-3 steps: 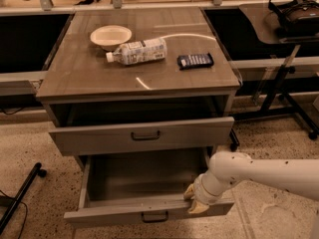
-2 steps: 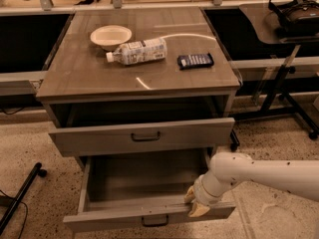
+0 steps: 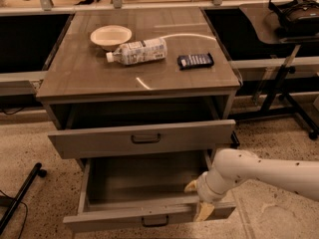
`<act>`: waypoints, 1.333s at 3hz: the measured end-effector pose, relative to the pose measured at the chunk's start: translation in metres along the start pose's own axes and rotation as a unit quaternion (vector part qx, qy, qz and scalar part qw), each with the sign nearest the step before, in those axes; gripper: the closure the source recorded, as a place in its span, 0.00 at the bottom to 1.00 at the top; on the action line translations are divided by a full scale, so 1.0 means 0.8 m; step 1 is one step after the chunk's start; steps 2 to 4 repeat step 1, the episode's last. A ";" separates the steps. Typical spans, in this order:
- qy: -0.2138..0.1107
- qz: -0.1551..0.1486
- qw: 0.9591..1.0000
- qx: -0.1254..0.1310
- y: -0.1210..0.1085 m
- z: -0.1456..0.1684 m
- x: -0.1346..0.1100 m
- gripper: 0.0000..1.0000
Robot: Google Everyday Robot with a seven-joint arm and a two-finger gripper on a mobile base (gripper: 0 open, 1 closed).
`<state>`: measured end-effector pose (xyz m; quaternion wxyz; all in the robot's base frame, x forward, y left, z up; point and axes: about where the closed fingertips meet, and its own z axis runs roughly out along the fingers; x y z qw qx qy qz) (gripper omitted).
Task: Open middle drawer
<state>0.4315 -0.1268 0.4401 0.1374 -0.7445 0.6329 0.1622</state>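
A bowl [image 3: 110, 36], a lying bottle [image 3: 137, 51] and a dark packet [image 3: 195, 60] are seen on the counter [image 3: 79, 78]. The middle drawer [image 3: 124, 218], grey-brown and dark-handled, is drawn far out toward the camera beneath the upper drawer [image 3: 99, 142], its front running left to right. Its right front edge sits between the open jaws of the gripper [image 3: 198, 199].

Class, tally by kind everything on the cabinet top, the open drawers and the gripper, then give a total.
Bowl: 1
Bottle: 1
Dark packet: 1
Open drawers: 2, the upper drawer and the middle drawer
Gripper: 1, at the middle drawer's front right
Total: 6
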 end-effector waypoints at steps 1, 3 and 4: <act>0.005 -0.003 1.000 0.011 -0.004 -0.033 0.004 0.00; 0.005 -0.003 1.000 0.011 -0.004 -0.033 0.004 0.00; 0.005 -0.003 1.000 0.011 -0.004 -0.033 0.004 0.00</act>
